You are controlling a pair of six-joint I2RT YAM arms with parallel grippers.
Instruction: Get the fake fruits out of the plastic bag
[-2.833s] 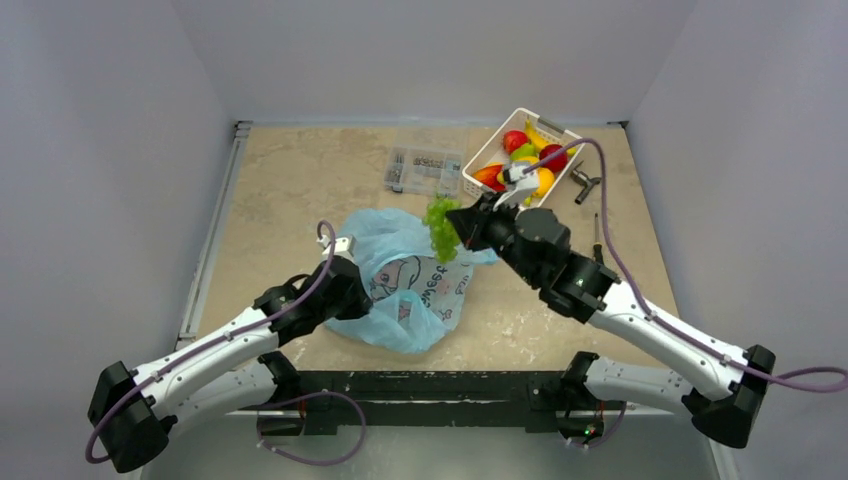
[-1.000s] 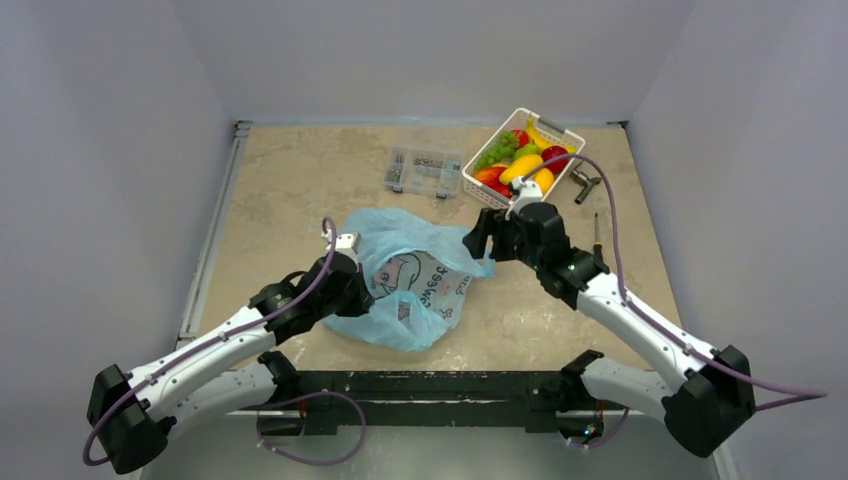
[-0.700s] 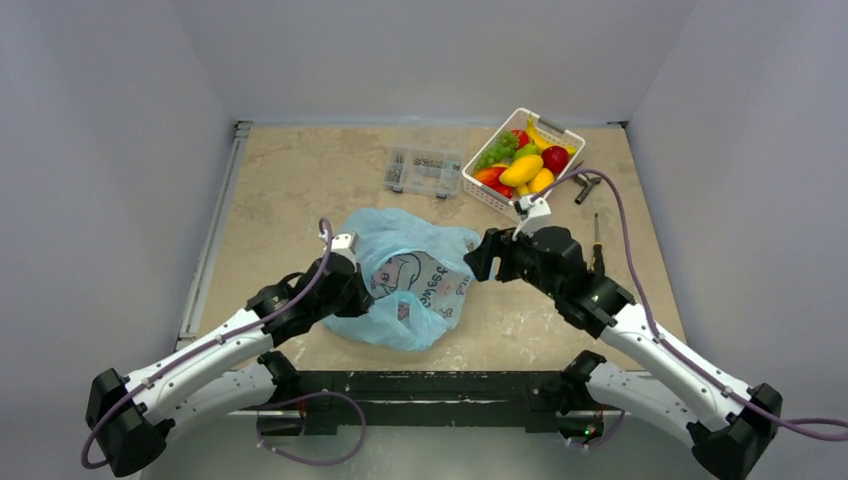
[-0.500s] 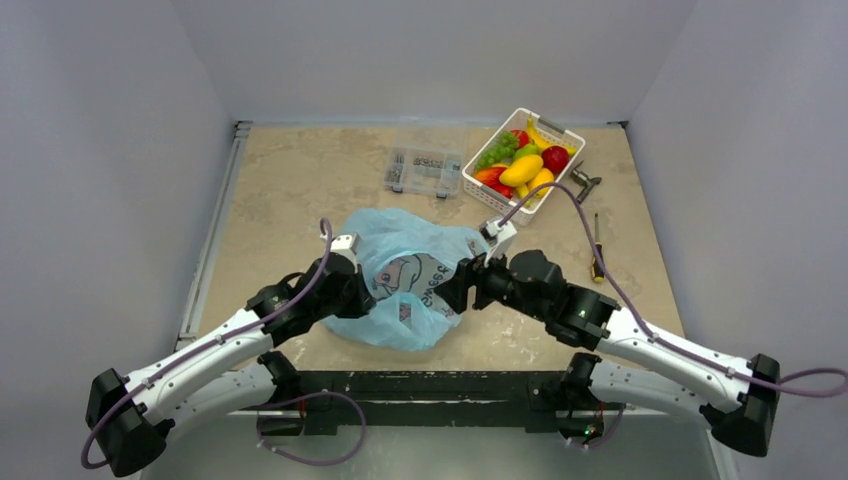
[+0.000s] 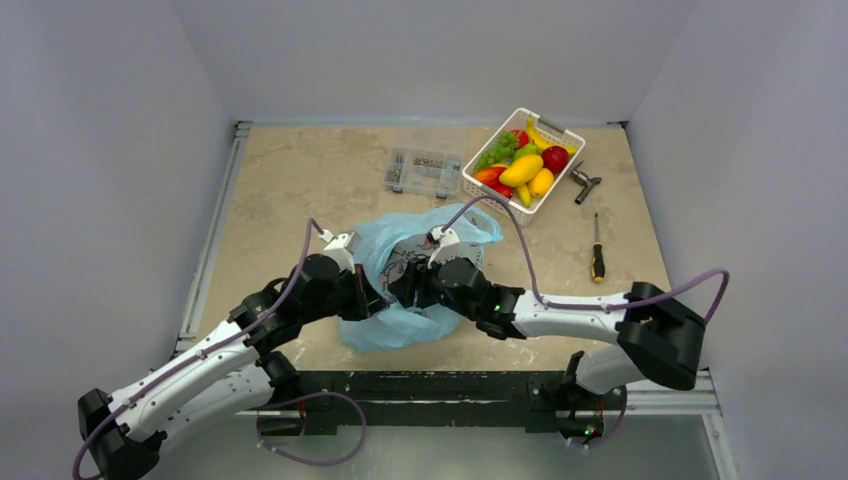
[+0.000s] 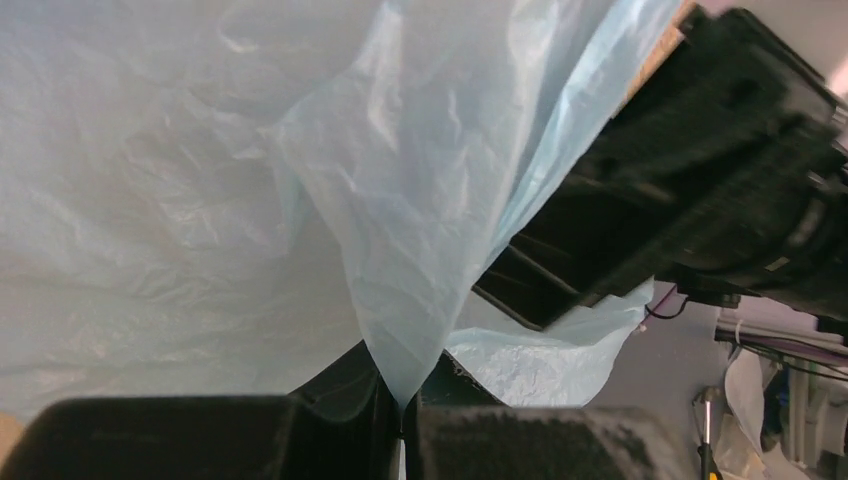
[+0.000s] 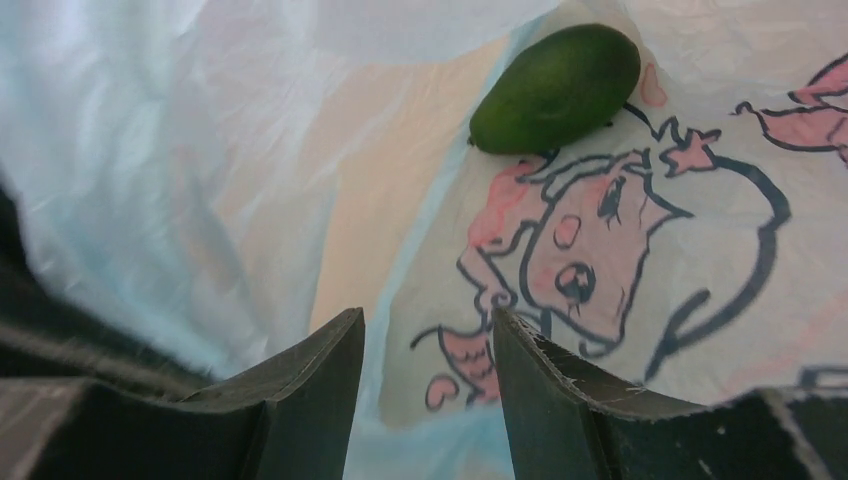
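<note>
The light blue plastic bag (image 5: 400, 245) lies in the middle of the table. My left gripper (image 5: 368, 300) is shut on a fold of its film (image 6: 400, 300) and holds that edge up. My right gripper (image 5: 402, 288) is open and empty inside the bag's mouth. In the right wrist view its jaws (image 7: 428, 325) stand apart over the bag's cartoon girl print (image 7: 600, 240). A dark green oval fruit (image 7: 556, 88) lies inside the bag beyond them. The green grapes (image 5: 497, 150) and the dark red round fruit (image 5: 555, 158) sit in the white basket (image 5: 551, 121).
The basket at the back right also holds a banana and yellow-orange mangoes. A clear parts box (image 5: 426, 170) stands left of it. A screwdriver (image 5: 597, 262) and a metal tool (image 5: 583, 183) lie on the right. My right arm (image 6: 700, 180) is close beside my left gripper.
My right gripper held the grapes, which now lie in the basket. It swung back left and down into the bag's mouth. My left gripper moved up and right with the bag's edge.
</note>
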